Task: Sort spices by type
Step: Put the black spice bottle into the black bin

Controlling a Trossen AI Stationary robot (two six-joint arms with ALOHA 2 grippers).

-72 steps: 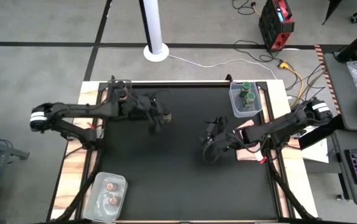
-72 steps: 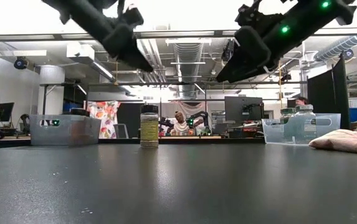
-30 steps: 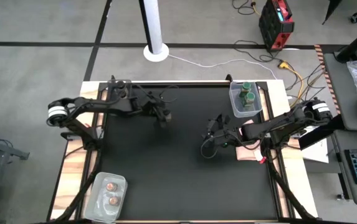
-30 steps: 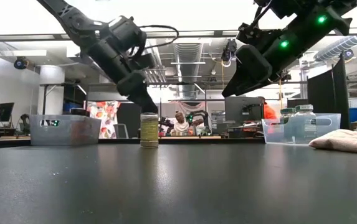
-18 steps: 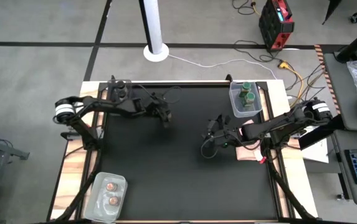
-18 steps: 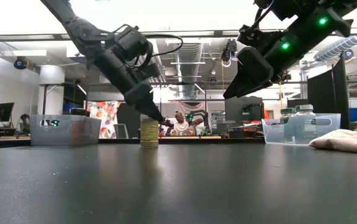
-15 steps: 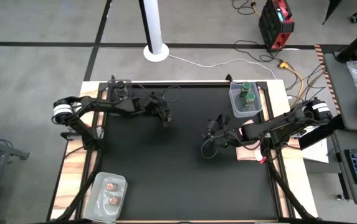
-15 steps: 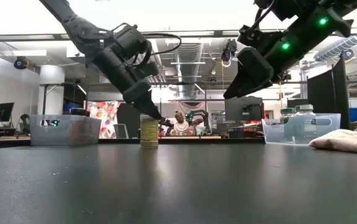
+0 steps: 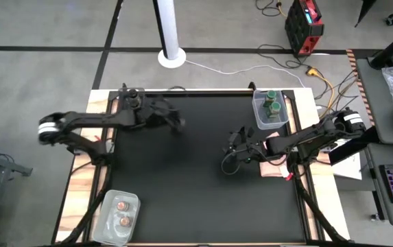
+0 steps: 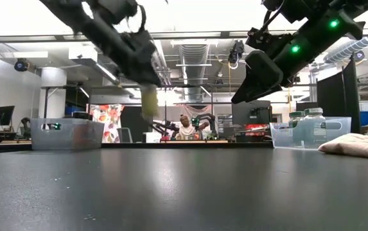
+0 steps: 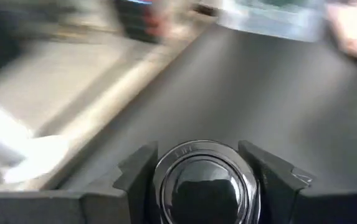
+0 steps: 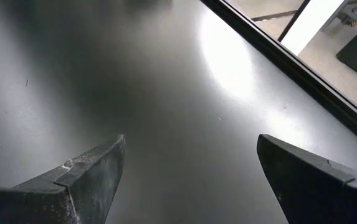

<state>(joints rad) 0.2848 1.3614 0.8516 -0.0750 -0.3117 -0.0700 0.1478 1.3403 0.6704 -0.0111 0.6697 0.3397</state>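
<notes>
**Left gripper has a dark-lidded jar off the table**

In the far-left part of the mat, at about 10 o'clock from centre in the high view, the left gripper (image 9: 176, 124) is clamped on a spice jar (image 10: 149, 102). Left wrist view: both dark fingers (image 11: 136, 169) press the sides of the jar's shiny dark lid (image 11: 204, 181). Low view: the jar hangs clear above the black table (image 10: 184, 192), blurred, label yellowish.

Outward from there:
- At 9 o'clock from the gripper in the high view, a clear tub (image 9: 130, 99) sits at the mat's far-left corner with a dark-topped item in it; contents hard to make out.
- At 3 o'clock, well apart, the right gripper (image 9: 228, 165) hovers over the mat right of centre. Right wrist view: its fingers (image 12: 85, 174) are spread wide, only bare mat between them.
- Just beside the right arm, a pinkish cloth (image 9: 273, 152) lies at the mat's right edge.
- At 1 o'clock from the right gripper, a clear tub (image 9: 259, 115) at the far-right corner holds two green-lidded jars (image 9: 272, 101).
- At 7 o'clock from the left gripper, well apart, a clear tub (image 9: 106, 208) at the near-left corner holds two pinkish-brown-topped jars (image 9: 122, 212).
</notes>
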